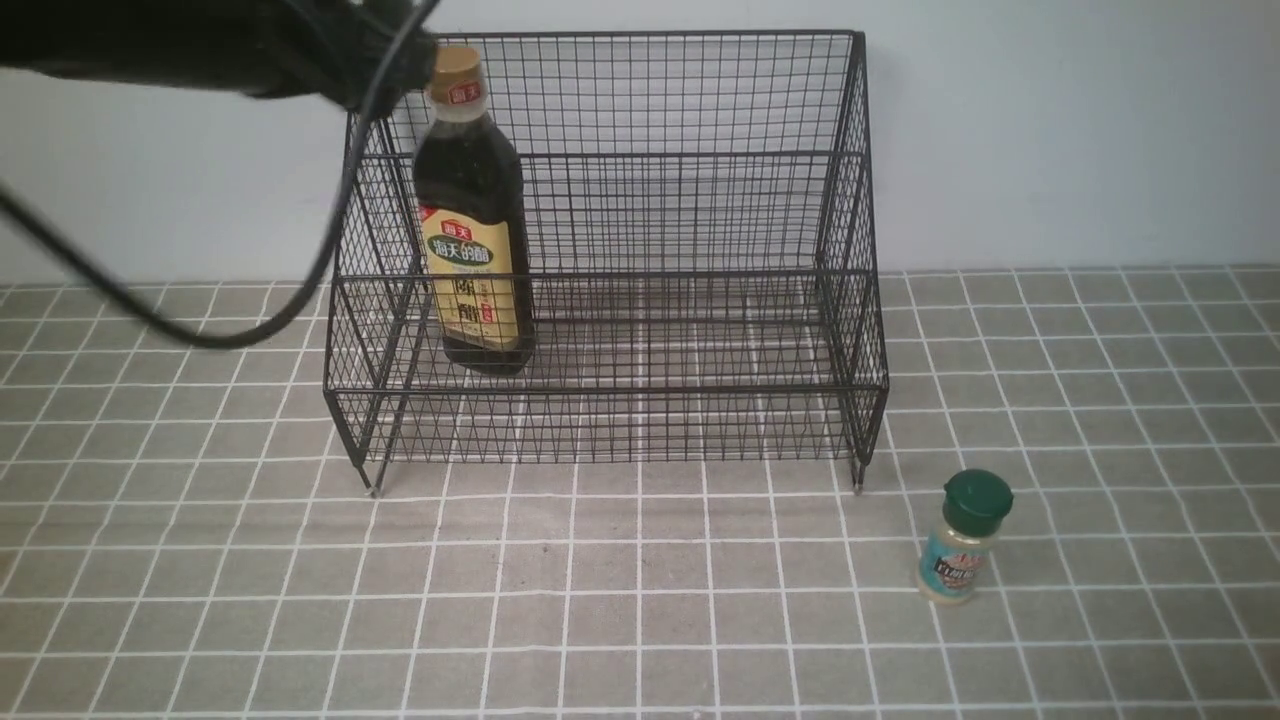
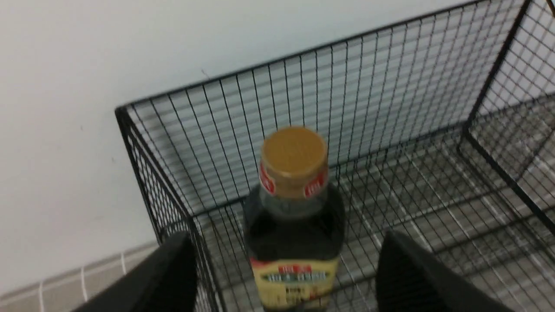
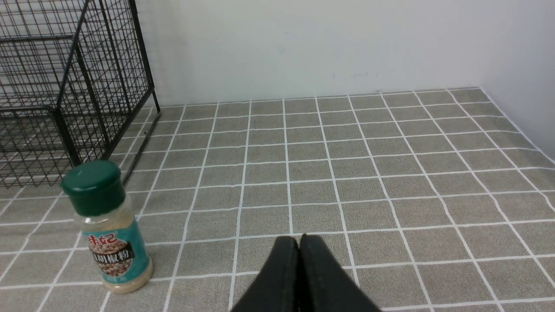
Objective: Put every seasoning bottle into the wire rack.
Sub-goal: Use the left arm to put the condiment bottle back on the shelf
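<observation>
The tall dark-liquid seasoning bottle with gold cap and yellow label stands upright in the left part of the black wire rack, on its lower tier. My left gripper is open above and in front of it. Its black fingers stand wide on either side of the bottle without touching it. The left arm is a dark blur beside the gold cap. The small green-capped shaker stands on the tiles off the rack's front right leg. My right gripper is shut and empty, to the right of the shaker.
A grey tiled cloth covers the table, and a white wall rises right behind the rack. A black cable hangs from the left arm past the rack's left side. In the right wrist view, the rack's corner stands behind the shaker.
</observation>
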`<action>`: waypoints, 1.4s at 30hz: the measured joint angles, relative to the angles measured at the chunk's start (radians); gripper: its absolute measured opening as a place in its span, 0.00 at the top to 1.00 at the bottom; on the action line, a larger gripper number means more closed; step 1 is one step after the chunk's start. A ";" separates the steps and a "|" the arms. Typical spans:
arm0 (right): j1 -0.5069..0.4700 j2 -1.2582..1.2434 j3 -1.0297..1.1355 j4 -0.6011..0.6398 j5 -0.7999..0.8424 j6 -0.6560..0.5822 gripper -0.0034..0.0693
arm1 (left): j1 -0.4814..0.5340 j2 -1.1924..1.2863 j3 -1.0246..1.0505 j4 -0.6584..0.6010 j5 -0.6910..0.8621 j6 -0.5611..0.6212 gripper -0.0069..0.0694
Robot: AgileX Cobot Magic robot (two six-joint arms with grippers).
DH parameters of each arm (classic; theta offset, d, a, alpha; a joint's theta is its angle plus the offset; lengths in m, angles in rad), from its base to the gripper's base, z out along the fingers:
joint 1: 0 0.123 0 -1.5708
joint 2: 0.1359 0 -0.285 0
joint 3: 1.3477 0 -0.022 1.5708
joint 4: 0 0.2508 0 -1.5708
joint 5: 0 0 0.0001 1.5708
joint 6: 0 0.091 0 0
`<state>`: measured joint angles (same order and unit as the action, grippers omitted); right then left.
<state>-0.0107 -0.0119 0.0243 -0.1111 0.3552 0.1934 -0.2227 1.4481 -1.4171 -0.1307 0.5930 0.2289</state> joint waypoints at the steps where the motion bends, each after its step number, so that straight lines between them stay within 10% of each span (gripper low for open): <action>1: 0.000 0.000 0.000 0.000 0.000 0.000 0.97 | 0.000 -0.007 0.000 0.007 0.021 -0.004 0.34; 4: 0.000 0.000 0.000 0.000 0.000 0.000 0.97 | 0.000 -0.074 0.000 0.081 0.208 -0.091 0.72; 8: 0.000 0.000 0.000 0.000 0.000 0.000 0.97 | 0.000 -0.178 0.046 0.120 0.299 -0.140 0.89; 24: 0.000 0.000 0.000 0.000 0.000 0.000 0.97 | 0.000 -0.827 0.740 0.038 0.059 -0.265 0.92; 42: 0.000 0.000 0.000 0.000 0.000 0.000 0.97 | 0.000 -0.321 0.505 -0.200 0.046 -0.023 0.92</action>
<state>-0.0107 -0.0119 0.0243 -0.1111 0.3552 0.1934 -0.2227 1.1269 -0.9125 -0.3306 0.6395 0.2063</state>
